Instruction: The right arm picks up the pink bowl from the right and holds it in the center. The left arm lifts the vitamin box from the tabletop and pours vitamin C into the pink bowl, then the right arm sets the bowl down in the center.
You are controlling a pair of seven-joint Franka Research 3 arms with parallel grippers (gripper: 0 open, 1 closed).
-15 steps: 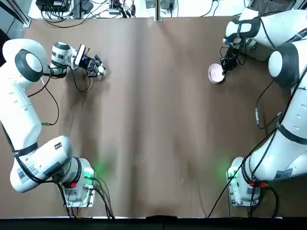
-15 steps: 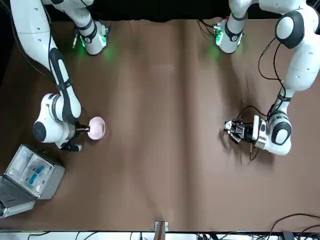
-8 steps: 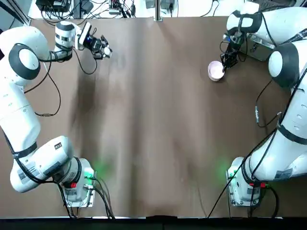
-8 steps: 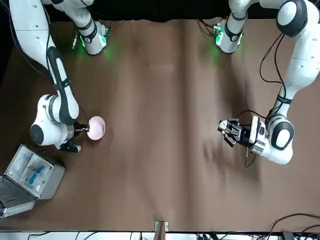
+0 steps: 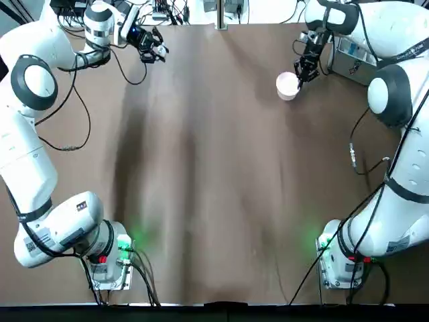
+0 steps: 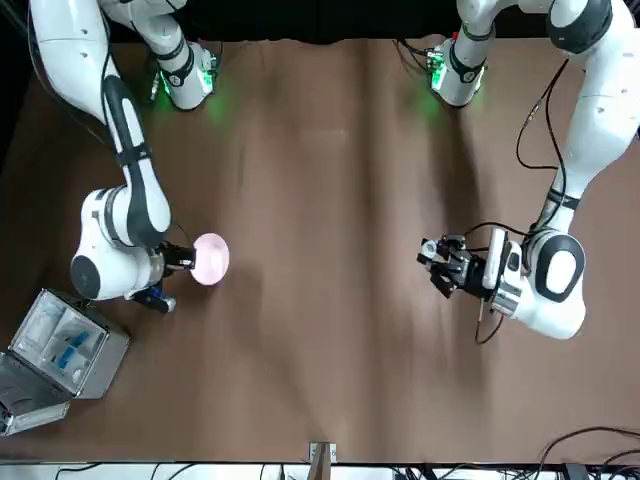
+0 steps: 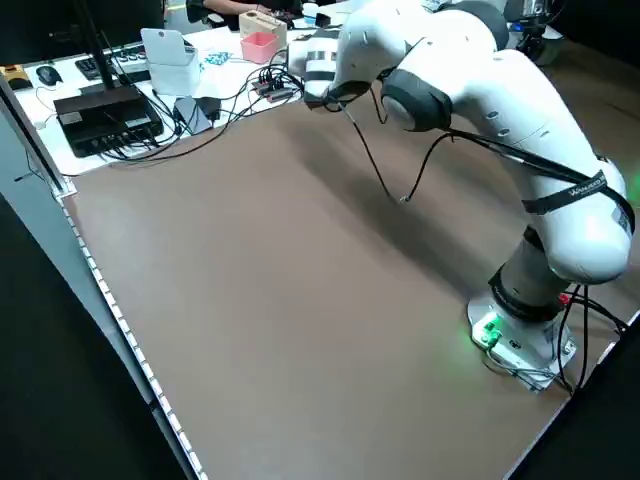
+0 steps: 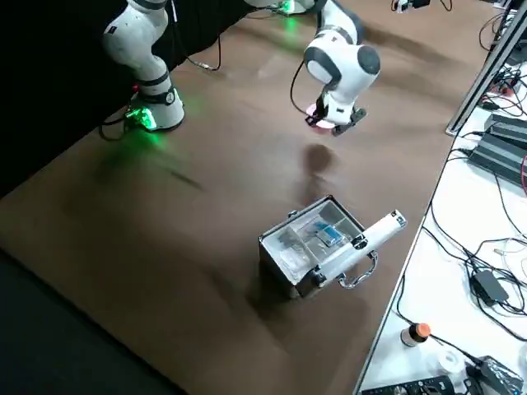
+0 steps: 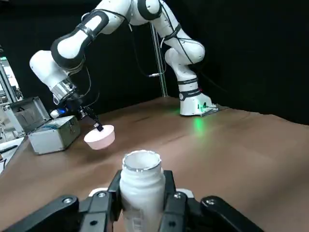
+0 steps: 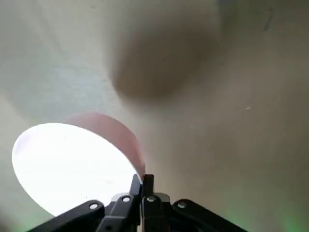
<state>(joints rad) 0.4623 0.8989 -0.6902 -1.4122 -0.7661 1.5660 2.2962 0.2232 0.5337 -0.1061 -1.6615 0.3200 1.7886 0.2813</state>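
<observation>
The right pincer (image 10: pixel 142 186) is gripping the pink bowl (image 5: pixel 287 86) by its rim, holding it above the bench (image 5: pixel 221 174), toward the far right. The left pincer (image 9: pixel 142 200) is clamping the white bottle (image 9: pixel 142 188), its mouth uncapped and facing up (no lid is showing on it), over the far left. The two are hanging well apart, so the task is seemingly sitting between lifting and pouring. The next move is calling for bringing bowl and bottle together near the center, keeping the bowl level, then tipping the bottle over it.
</observation>
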